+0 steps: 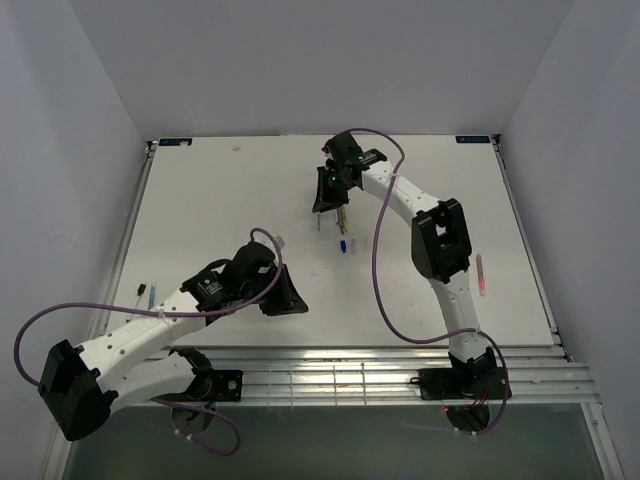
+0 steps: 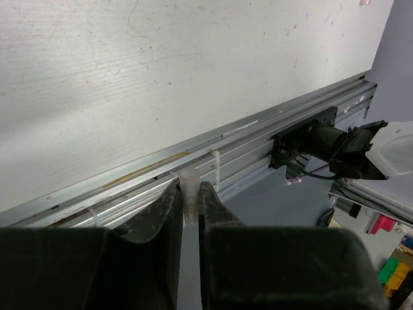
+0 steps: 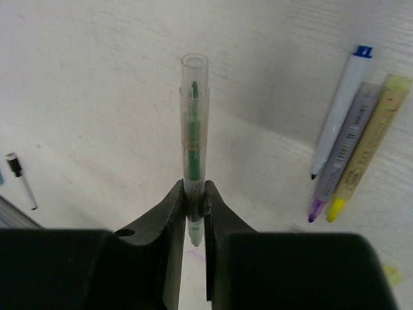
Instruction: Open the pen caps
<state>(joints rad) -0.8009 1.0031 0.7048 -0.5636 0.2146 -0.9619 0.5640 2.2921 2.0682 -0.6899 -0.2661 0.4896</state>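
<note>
Pen cap — clear, lower end hidden between the closed left jaws

We look down on a white table: three uncapped pens lie side by side, loose caps near them, a pink pen well apart at right, a capped pen at left.

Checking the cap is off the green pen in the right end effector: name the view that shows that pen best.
Right wrist: the green pen stands sharp between the right end effector's fingers, its tip uncapped. In the top external view it is too small to make out; the left wrist view misses it.
</note>
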